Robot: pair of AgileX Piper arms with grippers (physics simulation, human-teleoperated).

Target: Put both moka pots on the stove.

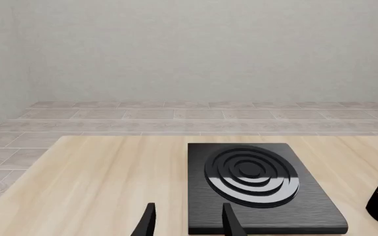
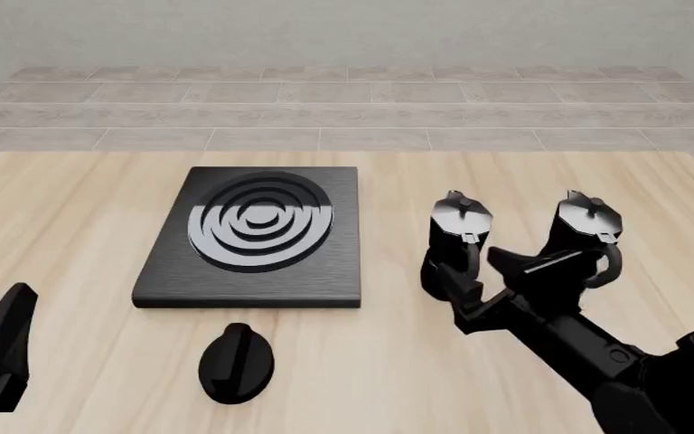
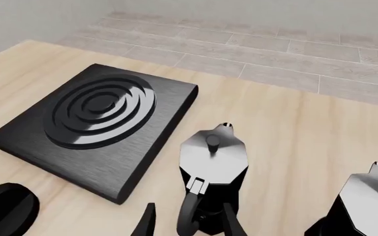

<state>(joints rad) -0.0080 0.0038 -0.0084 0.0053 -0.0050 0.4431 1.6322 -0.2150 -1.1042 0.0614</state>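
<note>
Two pots waiting beside the stove, my right fingers closing in on the nearer one

Both moka pots (image 2: 459, 228) (image 2: 587, 231) stand upright on the counter (image 2: 70, 208), right of the stove (image 2: 257, 237), which is bare. My right gripper (image 3: 187, 223) is spread wide around the near pot's handle (image 3: 190, 209), holding nothing; my left gripper (image 1: 187, 223) hangs released near the stove's edge. The pot looks rigid, smooth-faceted, probably top-heavy, and I take it by the thin handle.
</note>
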